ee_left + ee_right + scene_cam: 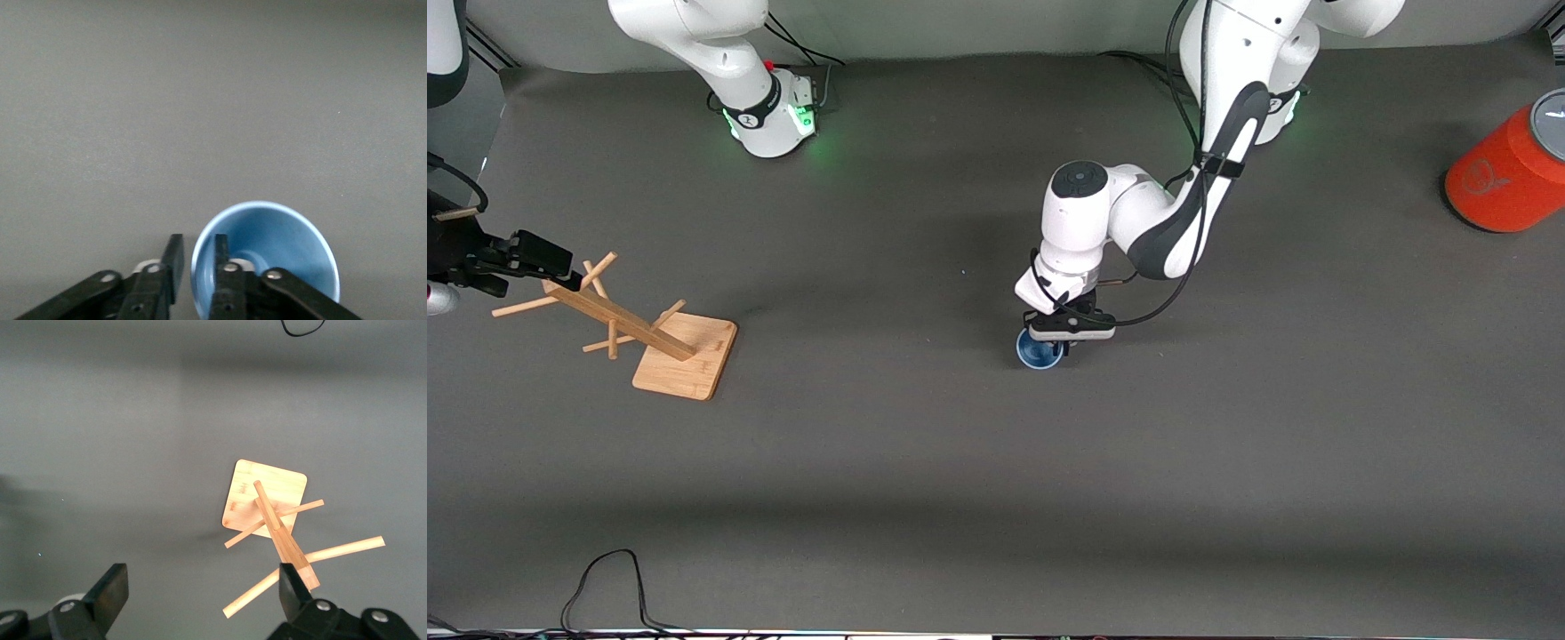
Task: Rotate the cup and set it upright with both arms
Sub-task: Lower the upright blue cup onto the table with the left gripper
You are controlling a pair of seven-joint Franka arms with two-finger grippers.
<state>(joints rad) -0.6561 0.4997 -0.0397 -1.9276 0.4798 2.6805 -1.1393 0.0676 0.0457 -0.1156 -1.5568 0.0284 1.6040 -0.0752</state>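
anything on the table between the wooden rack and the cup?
Nothing: the front view shows bare grey mat between the wooden rack and the cup, whose rim is between the left gripper's parted fingers.

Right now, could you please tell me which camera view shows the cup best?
The left wrist view: the cup fills its lower part, its darker blue inside facing the camera, the left end effector's fingers apart on either side of its rim. The front view shows only part of its mouth, under that end effector. The right wrist view shows none of it.
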